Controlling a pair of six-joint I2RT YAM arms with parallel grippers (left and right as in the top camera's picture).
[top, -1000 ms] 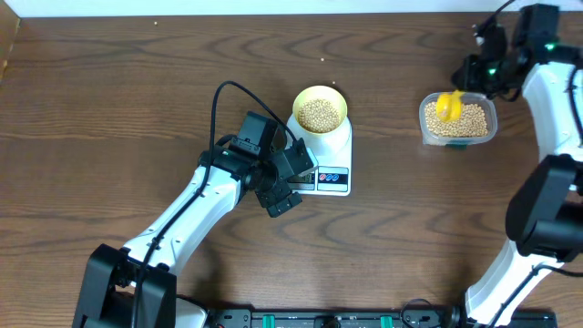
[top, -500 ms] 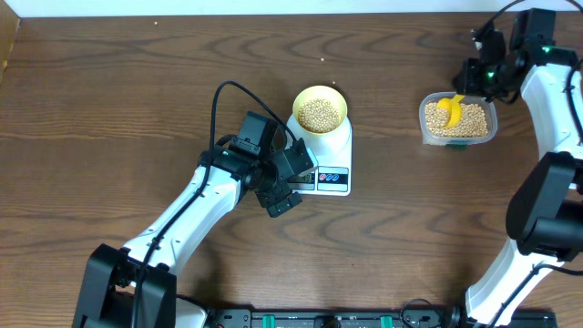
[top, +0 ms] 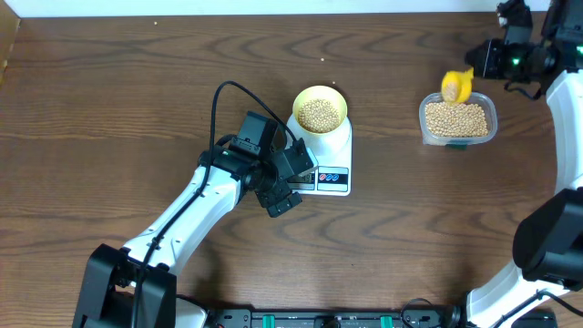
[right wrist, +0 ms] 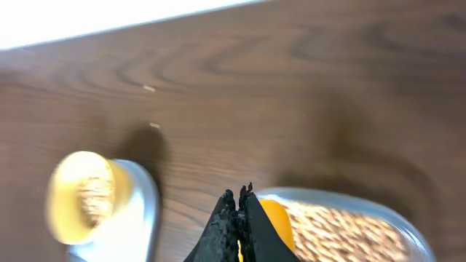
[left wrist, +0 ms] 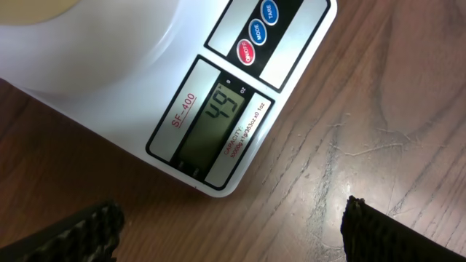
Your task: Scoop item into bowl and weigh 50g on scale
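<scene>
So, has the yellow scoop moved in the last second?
Yes. The scoop has shifted from over the beans to the clear tub's far rim.

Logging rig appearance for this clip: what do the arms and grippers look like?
Both arms have white links and black joints. The left arm carries a looping black cable; the left gripper is black with ribbed pads. The right arm shows a green light; the right gripper is black, toothed along its edges.

Open counter (top: pixel 392 210) between scale (top: pixel 333 179) and tub (top: pixel 423 120). Left hand (top: pixel 291 180) crowds scale's front-left; bowl (top: pixel 321 89) fills its platform; scoop (top: pixel 455 87) hangs over tub.
</scene>
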